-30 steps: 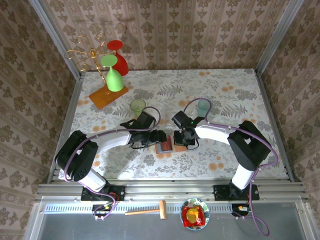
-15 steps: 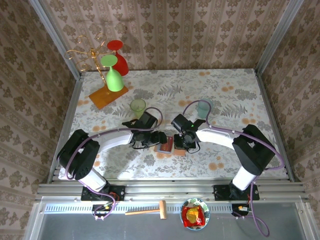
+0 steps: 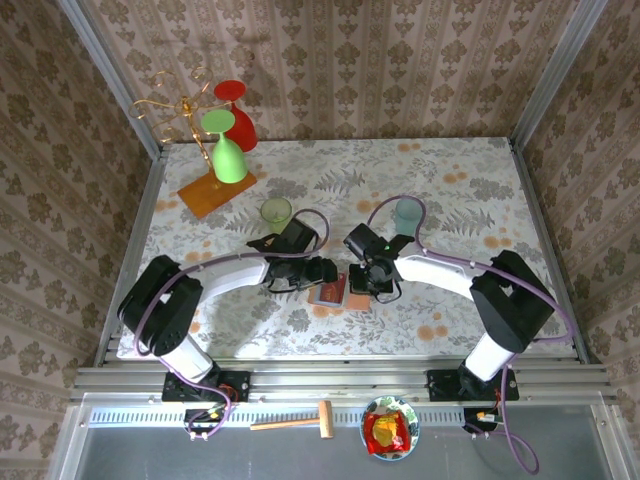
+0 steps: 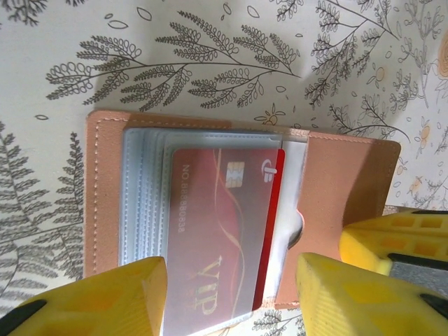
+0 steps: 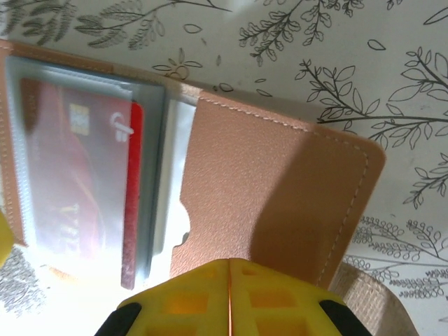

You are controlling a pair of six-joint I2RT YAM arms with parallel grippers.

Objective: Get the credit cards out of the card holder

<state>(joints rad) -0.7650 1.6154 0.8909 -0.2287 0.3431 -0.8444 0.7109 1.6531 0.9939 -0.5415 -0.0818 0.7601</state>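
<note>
card holder [image 4: 339,182] lay open and flat on the bench [image 3: 470,180], between the two arms. a red card [image 4: 217,217] sat in the clear sleeves on the half away from the tan flap, with its long axis pointing straight back at the left claw [image 4: 229,283]. a red strip showed past the sleeve on the fold side: same card or a second one, couldn't tell. no other credit cards were readable

left claw was the nearer one: at the holder's edge, jaws apart, one finger either side of the card's width, nothing pinched. right claw [image 5: 229,290] was closed tight, tips on the tan flap, apparently pinning it

my read: the sleeve lip and the right claw beside the fold were the obstructions. green cup [image 3: 276,211] and teal cup [image 3: 407,214] stood beyond the holder, well apart, with the gold rack [image 3: 180,115] further off
</note>
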